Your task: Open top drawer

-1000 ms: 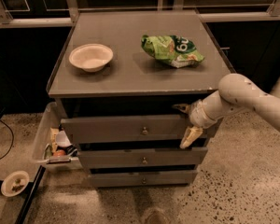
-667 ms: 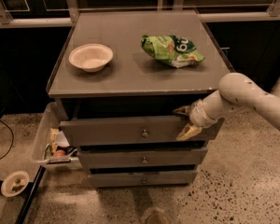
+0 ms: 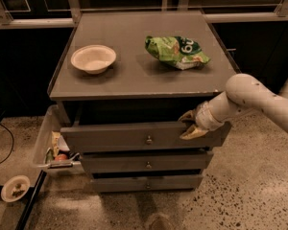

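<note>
The grey cabinet [image 3: 134, 80] is biggest. Its top drawer [image 3: 110, 137] sits right under the top and sticks out a little. A green bag [image 3: 176, 51], with white letters I cannot read, lies at 3 o'clock from the white bowl [image 3: 93, 59]. The gripper [image 3: 189, 124] is at 3 o'clock from the drawer's knob [image 3: 149, 140], fingers nearly closed at the drawer front.

On the grey cabinet top [image 3: 134, 83] we see a white bowl [image 3: 93, 58] near the left edge and a crumpled green snack bag [image 3: 176, 51] toward the right edge, well apart. Left of the cabinet, a clear bin [image 3: 42, 143] of odds and ends sits on the speckled floor [image 3: 249, 190], with a small round dish [image 3: 15, 188] nearby.
</note>
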{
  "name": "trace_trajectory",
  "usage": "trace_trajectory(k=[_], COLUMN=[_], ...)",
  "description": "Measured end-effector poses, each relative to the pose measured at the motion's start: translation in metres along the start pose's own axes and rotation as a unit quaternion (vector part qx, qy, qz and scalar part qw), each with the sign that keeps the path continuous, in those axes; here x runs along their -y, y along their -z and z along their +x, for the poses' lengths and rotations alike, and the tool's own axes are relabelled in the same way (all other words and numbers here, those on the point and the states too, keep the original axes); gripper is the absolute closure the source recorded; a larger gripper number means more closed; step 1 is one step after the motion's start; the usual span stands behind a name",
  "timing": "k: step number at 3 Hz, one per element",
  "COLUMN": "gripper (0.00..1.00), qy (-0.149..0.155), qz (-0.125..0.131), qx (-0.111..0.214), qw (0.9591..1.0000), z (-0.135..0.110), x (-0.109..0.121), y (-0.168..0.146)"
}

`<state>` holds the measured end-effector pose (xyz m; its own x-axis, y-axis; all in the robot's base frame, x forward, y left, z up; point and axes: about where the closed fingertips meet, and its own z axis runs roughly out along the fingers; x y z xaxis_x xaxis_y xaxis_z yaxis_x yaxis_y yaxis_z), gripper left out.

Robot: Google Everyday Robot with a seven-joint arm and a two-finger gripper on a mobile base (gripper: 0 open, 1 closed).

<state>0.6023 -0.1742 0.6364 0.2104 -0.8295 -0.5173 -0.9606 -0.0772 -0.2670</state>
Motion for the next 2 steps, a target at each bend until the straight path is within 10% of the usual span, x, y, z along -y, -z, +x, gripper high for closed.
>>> trace_trajectory(k=[1, 2], gripper=[0.87, 0.63], qy=[0.0, 0.0], qz=[0.0, 0.0], qx=[0.0, 0.0], qw=[1.0, 1.0], z=[-0.0001, -0.0001], x=[0.0, 0.0], y=[-0.0001, -0.0001])
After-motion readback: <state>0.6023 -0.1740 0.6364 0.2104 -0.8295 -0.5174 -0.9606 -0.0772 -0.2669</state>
